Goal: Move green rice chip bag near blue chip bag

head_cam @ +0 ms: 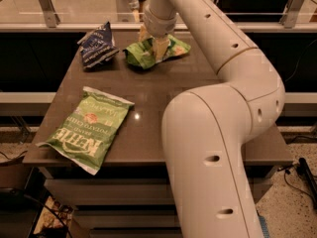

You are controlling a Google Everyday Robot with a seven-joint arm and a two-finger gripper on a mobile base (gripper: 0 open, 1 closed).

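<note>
The green rice chip bag (137,56) lies crumpled at the far middle of the brown table (148,98). My gripper (152,41) comes down on it from above, with its tan fingers (161,47) open at the bag's middle. The blue chip bag (97,45), dark navy with white lettering, lies at the table's far left. It is a short gap to the left of the green bag and does not touch it. My arm's white links cover the right part of the table.
A flat light green KETTLE bag (86,131) lies at the front left, overhanging the table's edge. A ledge with metal posts (45,5) runs behind the table. Cables lie on the floor (302,175) at the right.
</note>
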